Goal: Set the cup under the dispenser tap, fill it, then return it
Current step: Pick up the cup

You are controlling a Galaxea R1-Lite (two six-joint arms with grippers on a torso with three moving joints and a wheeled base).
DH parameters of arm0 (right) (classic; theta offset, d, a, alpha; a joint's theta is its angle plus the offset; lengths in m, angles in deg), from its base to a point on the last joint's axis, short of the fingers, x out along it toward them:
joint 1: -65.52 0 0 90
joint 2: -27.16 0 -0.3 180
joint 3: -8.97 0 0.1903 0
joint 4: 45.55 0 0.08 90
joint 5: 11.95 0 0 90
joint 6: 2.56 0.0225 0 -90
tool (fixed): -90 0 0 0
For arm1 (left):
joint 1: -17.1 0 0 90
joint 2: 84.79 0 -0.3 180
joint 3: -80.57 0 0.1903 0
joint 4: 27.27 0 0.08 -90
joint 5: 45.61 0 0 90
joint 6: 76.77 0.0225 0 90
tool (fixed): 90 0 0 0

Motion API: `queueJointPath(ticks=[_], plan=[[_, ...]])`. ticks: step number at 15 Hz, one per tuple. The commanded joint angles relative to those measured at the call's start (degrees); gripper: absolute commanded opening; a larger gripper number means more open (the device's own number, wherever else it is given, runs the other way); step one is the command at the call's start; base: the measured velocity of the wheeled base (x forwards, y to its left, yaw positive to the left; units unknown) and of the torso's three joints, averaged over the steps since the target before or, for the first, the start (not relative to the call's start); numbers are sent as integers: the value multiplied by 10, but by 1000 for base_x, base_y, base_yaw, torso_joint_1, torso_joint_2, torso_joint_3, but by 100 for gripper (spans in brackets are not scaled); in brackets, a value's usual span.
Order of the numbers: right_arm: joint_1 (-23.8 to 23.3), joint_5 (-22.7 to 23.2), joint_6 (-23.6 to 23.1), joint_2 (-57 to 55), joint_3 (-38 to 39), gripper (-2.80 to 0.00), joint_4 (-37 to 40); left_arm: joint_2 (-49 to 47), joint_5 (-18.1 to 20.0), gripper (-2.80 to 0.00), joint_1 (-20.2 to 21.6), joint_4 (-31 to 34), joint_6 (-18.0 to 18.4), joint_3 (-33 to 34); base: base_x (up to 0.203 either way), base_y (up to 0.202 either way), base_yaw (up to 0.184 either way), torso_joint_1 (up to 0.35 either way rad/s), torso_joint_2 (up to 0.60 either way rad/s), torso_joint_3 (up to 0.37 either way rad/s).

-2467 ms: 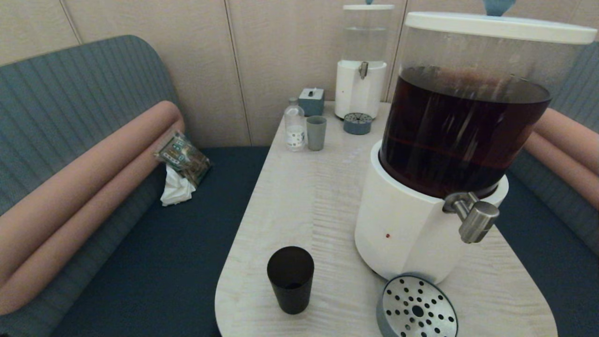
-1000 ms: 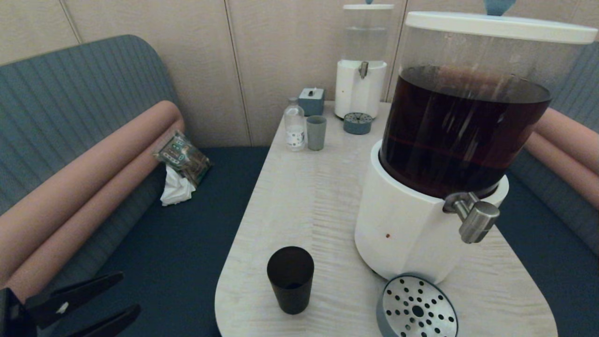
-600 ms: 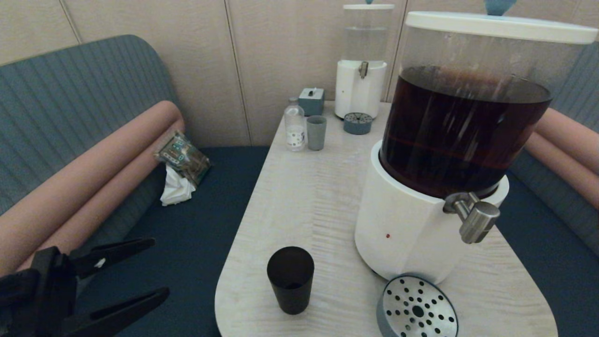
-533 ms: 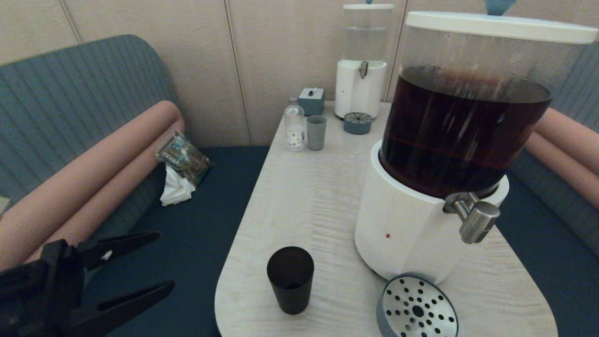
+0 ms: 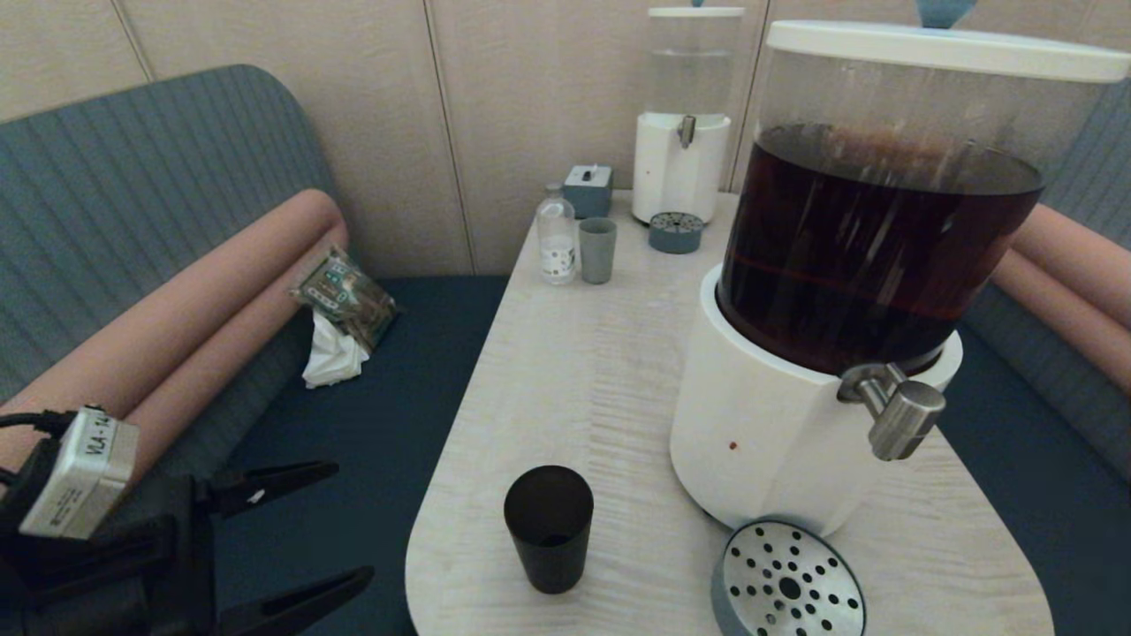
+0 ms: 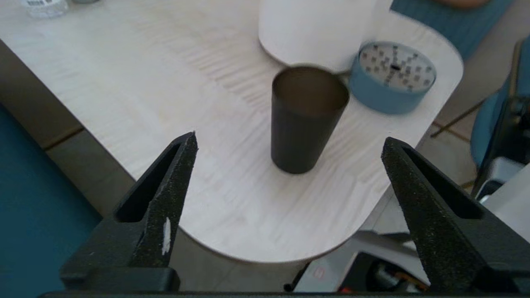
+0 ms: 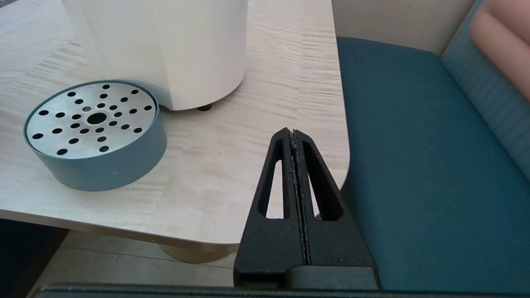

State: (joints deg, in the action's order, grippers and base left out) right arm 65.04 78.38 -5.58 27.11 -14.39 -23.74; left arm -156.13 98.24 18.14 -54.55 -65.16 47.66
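The left gripper (image 5: pixel 349 521) is spread wide, off the table's (image 5: pixel 574 371) edge, facing the black cup (image 5: pixel 549 527) so it fits between. The right gripper (image 7: pixel 295 134) waits pressed together, near the drip tray (image 7: pixel 95 132).

A small grey module (image 5: pixel 78 473) mounted just behind the left gripper (image 5: pixel 340 526) carries dark lettering that starts "VLA-14", the rest cut off. Far beyond that gripper, the clear bottle (image 5: pixel 557 235) has a label and the snack packet (image 5: pixel 346 297) has print, both too small to read.
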Motion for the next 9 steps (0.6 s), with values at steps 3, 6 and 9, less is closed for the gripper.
queueJointPath(ticks=[3, 6, 9], plan=[[0, 0, 0, 0, 4, -280, 0, -127, 7, 0, -2, -108, 14, 11, 0, 0, 0, 0, 0, 0], [0, 1, -1, 0, 4, -280, 0, -260, 22, 0, -24, -306, 20, 47, 0, 0, 0, 0, 0, 0], [0, 0, -1, 0, 4, -280, 1, -345, 68, 0, -47, -362, 11, 103, 0, 0, 0, 0, 0, 0]])
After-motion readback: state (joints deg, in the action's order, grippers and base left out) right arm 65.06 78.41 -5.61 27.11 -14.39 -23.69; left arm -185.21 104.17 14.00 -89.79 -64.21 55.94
